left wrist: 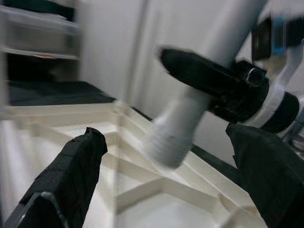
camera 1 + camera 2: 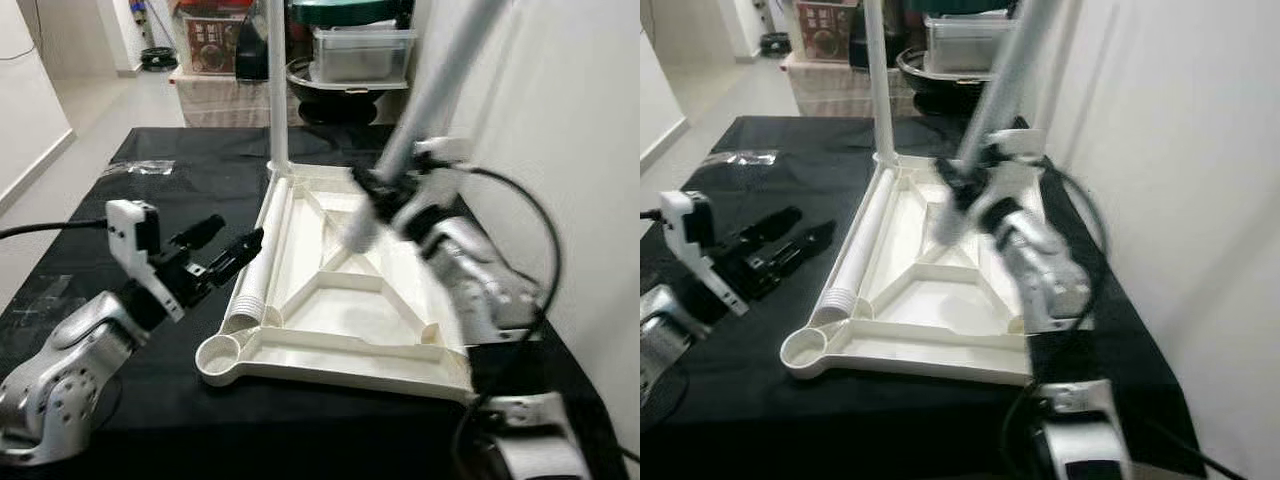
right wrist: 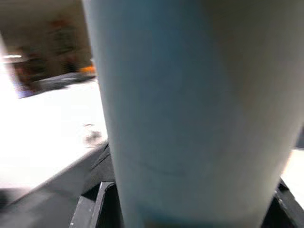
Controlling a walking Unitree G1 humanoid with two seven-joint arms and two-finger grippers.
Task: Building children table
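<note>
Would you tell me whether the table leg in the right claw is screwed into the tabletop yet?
Not yet: the white plastic table leg, gripped by the right claw, hangs tilted, threaded end above the upturned white tabletop.

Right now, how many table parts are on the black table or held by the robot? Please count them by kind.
Upside-down white tabletop: 1
Legs standing upright in the far corners of the tabletop: 2
Leg lying along the tabletop's left edge: 1
Leg held tilted in the right gripper: 1
Total: 5 parts
</note>
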